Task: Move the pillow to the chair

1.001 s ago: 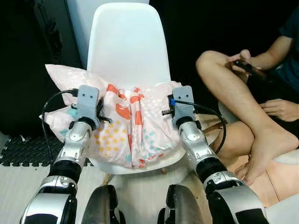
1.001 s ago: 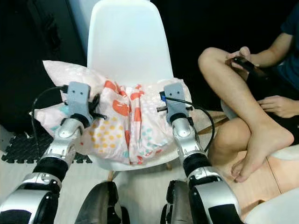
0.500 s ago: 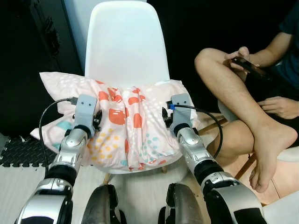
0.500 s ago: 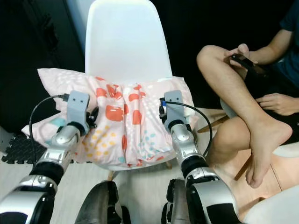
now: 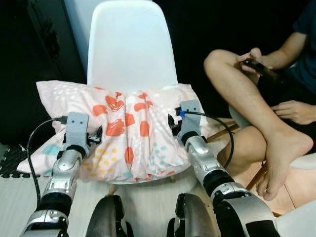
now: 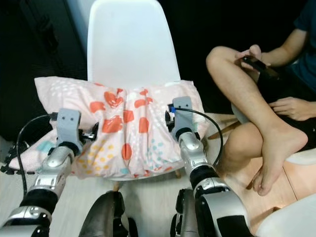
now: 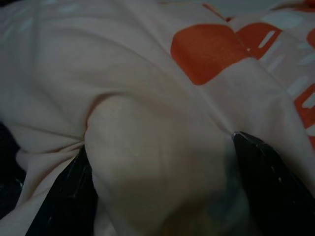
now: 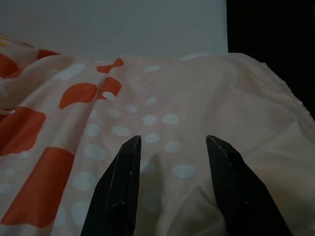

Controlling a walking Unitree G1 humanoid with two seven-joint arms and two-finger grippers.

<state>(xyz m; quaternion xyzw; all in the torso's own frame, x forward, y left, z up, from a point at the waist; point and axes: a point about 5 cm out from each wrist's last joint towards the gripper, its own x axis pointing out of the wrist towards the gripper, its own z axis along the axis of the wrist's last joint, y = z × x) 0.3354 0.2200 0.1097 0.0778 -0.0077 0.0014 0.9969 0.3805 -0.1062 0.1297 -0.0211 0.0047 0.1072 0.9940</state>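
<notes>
To our right we see a person point(image 5: 266, 98) sitting with bare legs crossed, both hands near a dark phone point(image 5: 260, 68). A black foam mat point(image 5: 9, 165) lies on the pale floor point(image 5: 148, 207) at our left.

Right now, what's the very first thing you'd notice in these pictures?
The big pink pillow with orange patches, lying across the seat of the white chair and hanging off its left side. The left gripper is open against it, the right gripper rests open on it, and a person sits at the right.
</notes>
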